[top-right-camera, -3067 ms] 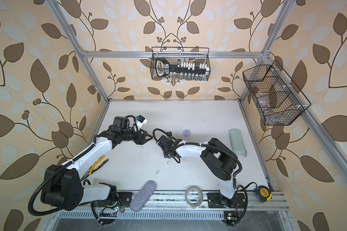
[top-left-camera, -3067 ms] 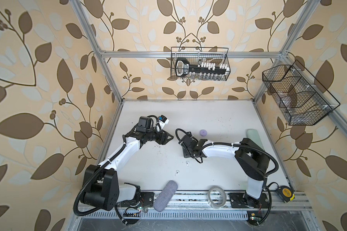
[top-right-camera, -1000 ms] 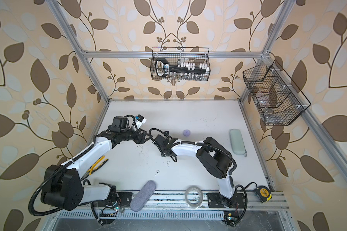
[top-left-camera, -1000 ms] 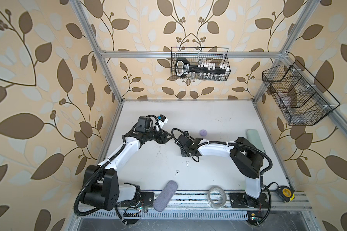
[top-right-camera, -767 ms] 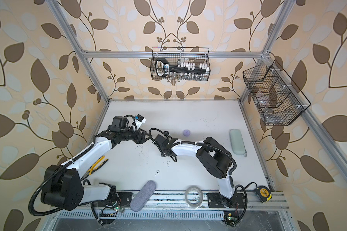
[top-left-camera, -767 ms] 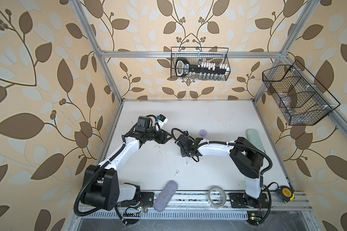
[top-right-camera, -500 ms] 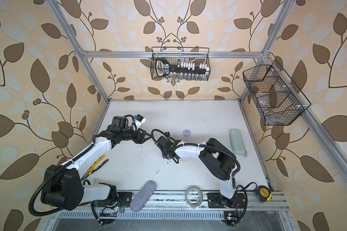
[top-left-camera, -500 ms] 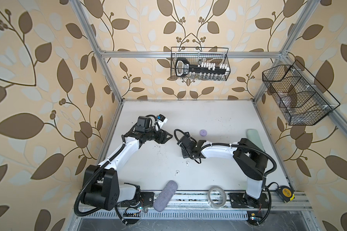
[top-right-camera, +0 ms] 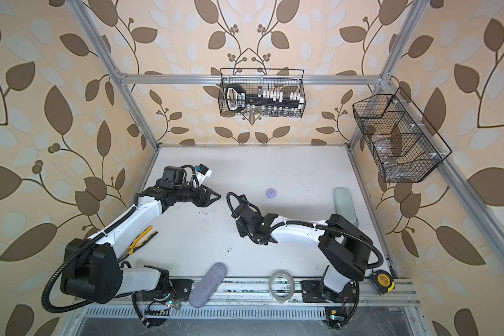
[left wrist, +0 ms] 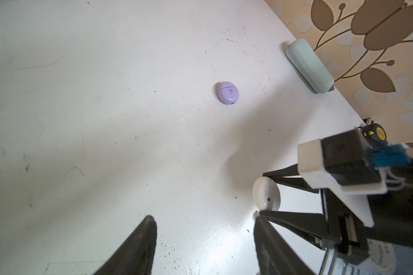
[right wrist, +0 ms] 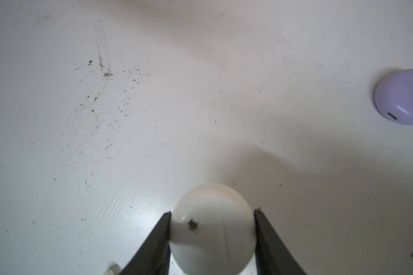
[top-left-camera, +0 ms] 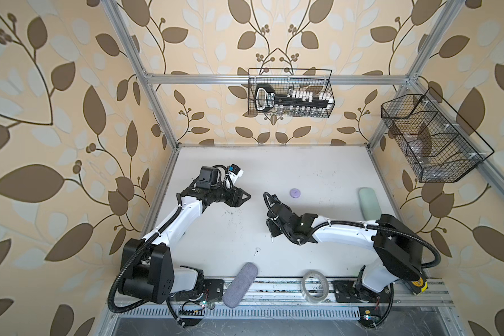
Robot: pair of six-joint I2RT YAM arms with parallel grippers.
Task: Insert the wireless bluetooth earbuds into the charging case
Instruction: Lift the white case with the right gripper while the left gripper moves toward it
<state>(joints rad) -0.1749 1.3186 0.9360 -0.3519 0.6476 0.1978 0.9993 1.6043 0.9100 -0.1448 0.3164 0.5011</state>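
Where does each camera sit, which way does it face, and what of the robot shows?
Top views: high above the arm-base side, looking down on the white table; left arm and right arm show whole.
Left wrist: on the left arm, facing across the table past the open left gripper to a lilac round case, a mint oblong case and the right gripper.
Right wrist: on the right arm, looking down past the right gripper, shut on a white round case.
Shared: both wrist views show both round cases.

Left hand [left wrist: 203, 216] agape; right hand [right wrist: 212, 212] clamped.
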